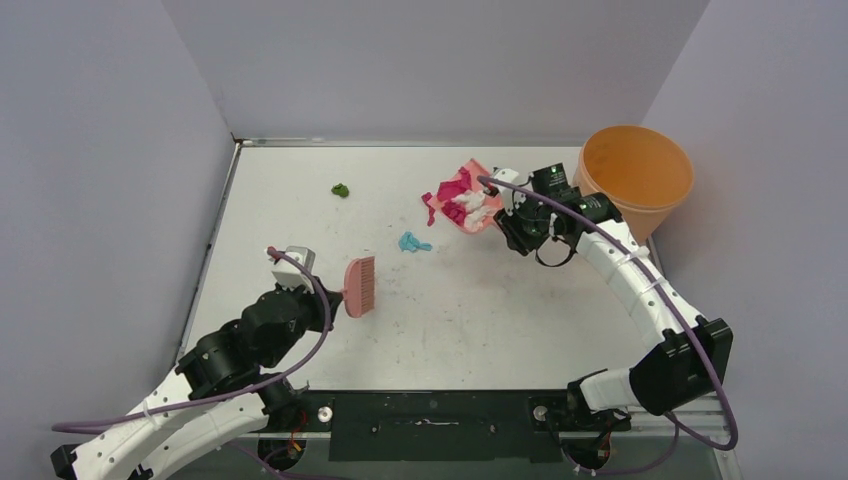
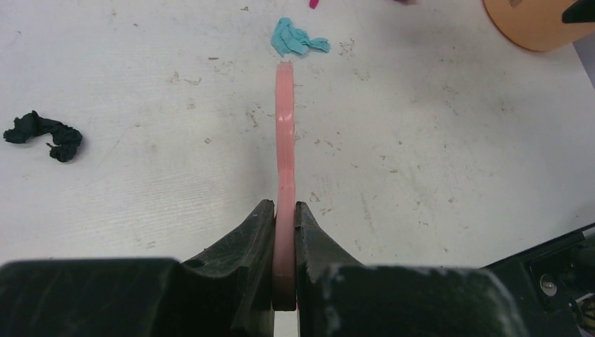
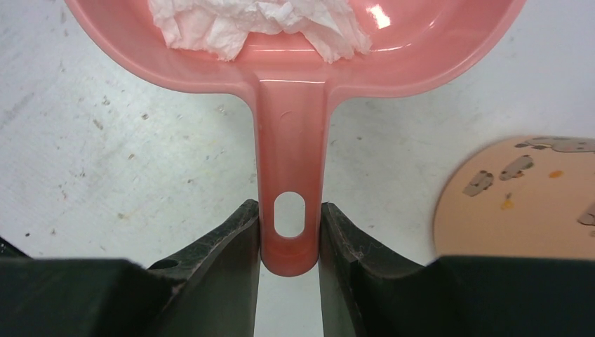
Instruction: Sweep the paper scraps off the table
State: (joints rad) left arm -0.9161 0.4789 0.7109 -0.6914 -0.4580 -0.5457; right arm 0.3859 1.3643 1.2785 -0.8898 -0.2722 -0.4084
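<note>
My left gripper (image 1: 335,300) (image 2: 285,207) is shut on the handle of a pink hand brush (image 1: 360,286) (image 2: 284,140), bristles to the right, over the white table (image 1: 480,330). A cyan paper scrap (image 1: 412,242) (image 2: 295,38) lies just beyond the brush tip. Further left and back lies a dark green scrap (image 1: 341,190) (image 2: 45,133). At the back right, my right gripper (image 1: 508,215) (image 3: 289,210) is shut on the handle of the pink dustpan (image 1: 487,175) (image 3: 295,77). In the pan are magenta scraps (image 1: 455,188) and white scraps (image 1: 476,205) (image 3: 259,24); one magenta piece (image 1: 430,208) lies on the table to its left.
An orange bucket (image 1: 635,175) (image 2: 537,24) (image 3: 519,196) stands at the back right corner, just right of the right gripper. Grey walls close the table at the back and both sides. A black mounting plate (image 1: 430,425) runs along the near edge.
</note>
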